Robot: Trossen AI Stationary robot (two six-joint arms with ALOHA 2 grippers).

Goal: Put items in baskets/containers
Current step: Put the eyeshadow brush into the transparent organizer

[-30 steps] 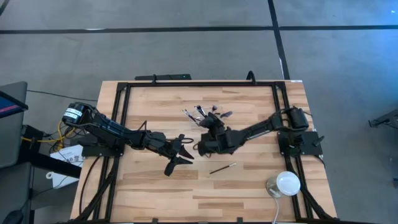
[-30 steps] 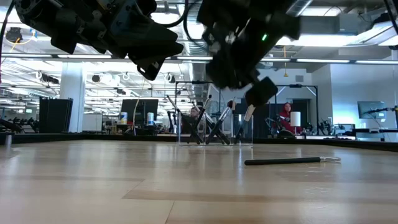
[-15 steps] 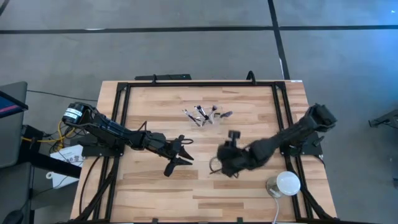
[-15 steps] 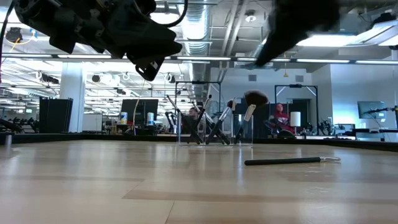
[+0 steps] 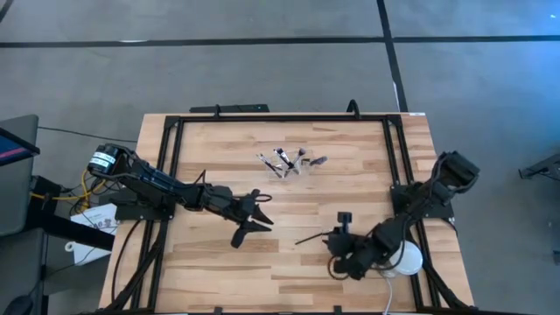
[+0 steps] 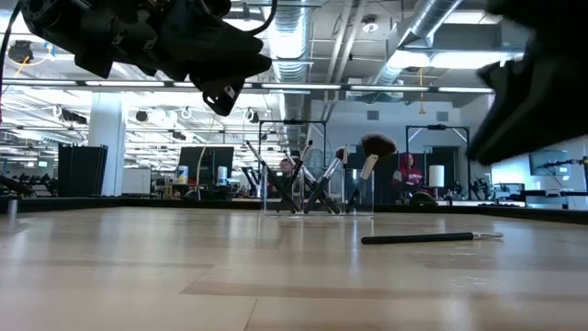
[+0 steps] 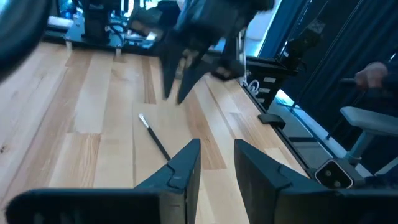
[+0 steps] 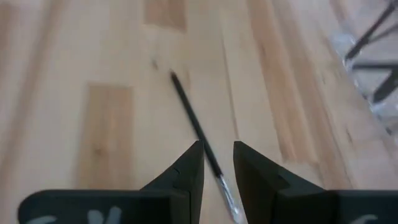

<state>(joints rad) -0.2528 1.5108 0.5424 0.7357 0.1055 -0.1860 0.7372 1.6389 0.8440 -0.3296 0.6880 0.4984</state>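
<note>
A clear container point(image 5: 290, 163) stands far of the table's middle, with several dark brushes leaning in it, one with a round fluffy head point(image 6: 377, 143). One slim dark brush with a silver end point(image 5: 313, 236) lies flat on the wood. My right gripper point(image 8: 217, 165) is open and hovers low over that brush's point(image 8: 196, 124) silver end, touching nothing. In the high view the right gripper point(image 5: 337, 248) is near the table's near edge. My left gripper point(image 5: 252, 219) waits open, left of centre, above the table.
A white dome-shaped object point(image 5: 405, 258) sits close behind my right arm at the table's near right corner. A black frame point(image 5: 280, 117) runs along the far and side edges. Bare wood lies between the two grippers and along the near left.
My right gripper has left the container and swung toward the table's near edge and a little right, down over the lone brush. The fluffy-headed brush it carried now stands in the container. The lone brush has not moved.
</note>
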